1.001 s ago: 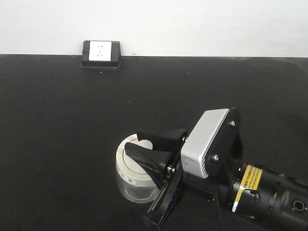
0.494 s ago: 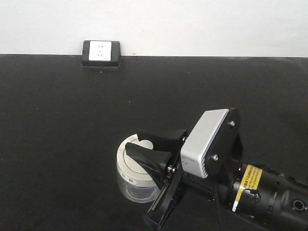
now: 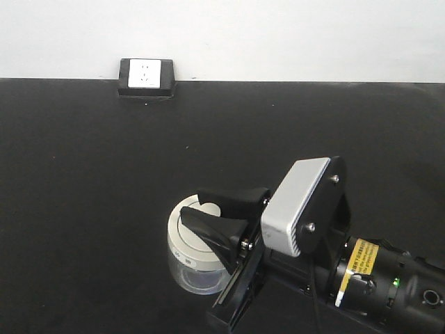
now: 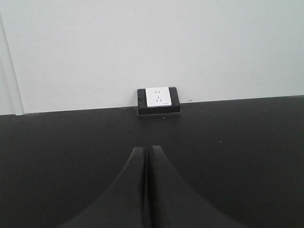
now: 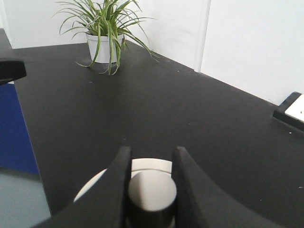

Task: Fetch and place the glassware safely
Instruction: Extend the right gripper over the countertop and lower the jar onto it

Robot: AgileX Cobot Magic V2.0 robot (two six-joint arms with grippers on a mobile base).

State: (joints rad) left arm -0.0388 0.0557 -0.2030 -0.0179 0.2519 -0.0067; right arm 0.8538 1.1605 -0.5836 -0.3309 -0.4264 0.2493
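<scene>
The glassware (image 3: pixel 195 275) is a small squat clear jar with a cream-white lid (image 3: pixel 179 240), held up off the black table (image 3: pixel 83 174) at the lower middle of the front view. My right gripper (image 3: pixel 193 205) reaches in from the lower right and is shut on the lid's central knob (image 5: pixel 152 192). In the right wrist view, its fingers (image 5: pixel 116 180) press both sides of the knob, and the lid (image 5: pixel 151 165) shows beyond it. My left gripper (image 4: pixel 145 149) appears in the left wrist view and at the left edge of the right wrist view, shut with nothing in it, low over the table.
A black-and-white wall socket box (image 3: pixel 146 76) sits at the table's far edge against the white wall, and it shows in the left wrist view (image 4: pixel 158 98). A potted plant (image 5: pixel 105 28) stands at the table's far end. A blue surface (image 5: pixel 16 128) lies beyond the table edge.
</scene>
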